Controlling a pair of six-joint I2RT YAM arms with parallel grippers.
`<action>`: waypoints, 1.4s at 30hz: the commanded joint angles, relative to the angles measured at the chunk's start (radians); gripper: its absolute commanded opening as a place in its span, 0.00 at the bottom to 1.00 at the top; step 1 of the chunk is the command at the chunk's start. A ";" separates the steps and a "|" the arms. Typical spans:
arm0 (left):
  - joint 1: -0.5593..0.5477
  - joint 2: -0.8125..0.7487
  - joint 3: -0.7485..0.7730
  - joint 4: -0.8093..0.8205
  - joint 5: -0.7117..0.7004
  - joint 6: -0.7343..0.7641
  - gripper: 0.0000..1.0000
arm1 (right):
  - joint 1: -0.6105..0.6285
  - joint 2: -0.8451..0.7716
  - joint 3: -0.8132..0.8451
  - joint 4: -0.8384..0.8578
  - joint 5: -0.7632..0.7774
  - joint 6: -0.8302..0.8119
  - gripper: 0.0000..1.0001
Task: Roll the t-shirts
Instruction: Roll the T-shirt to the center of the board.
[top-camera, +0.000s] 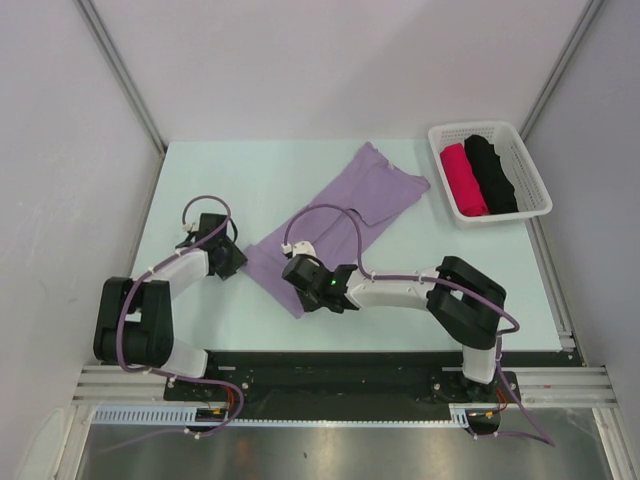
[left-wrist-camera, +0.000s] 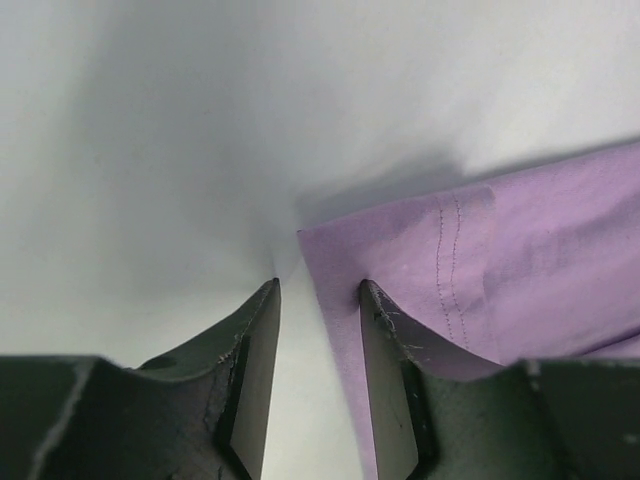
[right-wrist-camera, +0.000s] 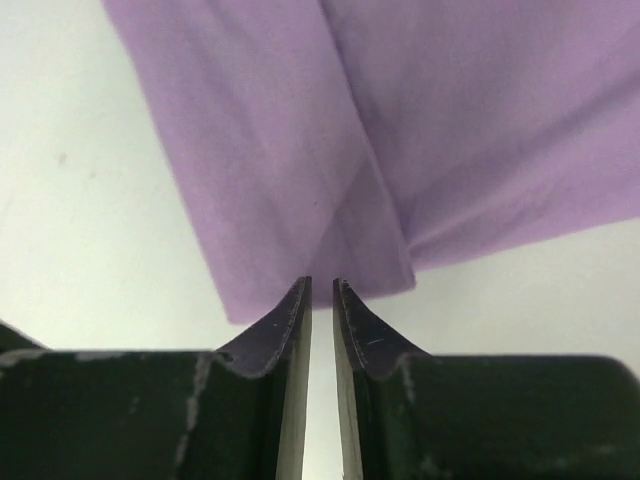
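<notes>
Top external view: a pink roll (top-camera: 463, 178) and a black roll (top-camera: 490, 172) lie side by side in the basket (top-camera: 540, 185) at the far right. The shirt (top-camera: 345, 210) is not rolled yet. It lies flat on the table (top-camera: 200, 190) as a long folded strip, slanting from the near middle toward the basket. So, as I judge it, the folding is done and the rolling itself has just begun. My left gripper (left-wrist-camera: 318, 285) stands partly open at the strip's near left corner, one finger (left-wrist-camera: 385, 380) over the hem, nothing pinched. My right gripper (right-wrist-camera: 322, 282) shows only a narrow slit, tips at the strip's near edge; I see no cloth between them.
</notes>
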 joint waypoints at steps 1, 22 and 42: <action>0.018 -0.055 0.035 -0.012 -0.038 0.028 0.43 | 0.042 -0.090 -0.001 0.009 0.078 -0.065 0.21; 0.032 0.002 0.048 0.022 -0.008 0.033 0.37 | 0.149 0.088 0.114 -0.037 0.161 -0.167 0.37; 0.012 0.030 0.085 0.024 -0.025 0.031 0.26 | 0.114 0.030 0.119 -0.066 0.047 -0.180 0.12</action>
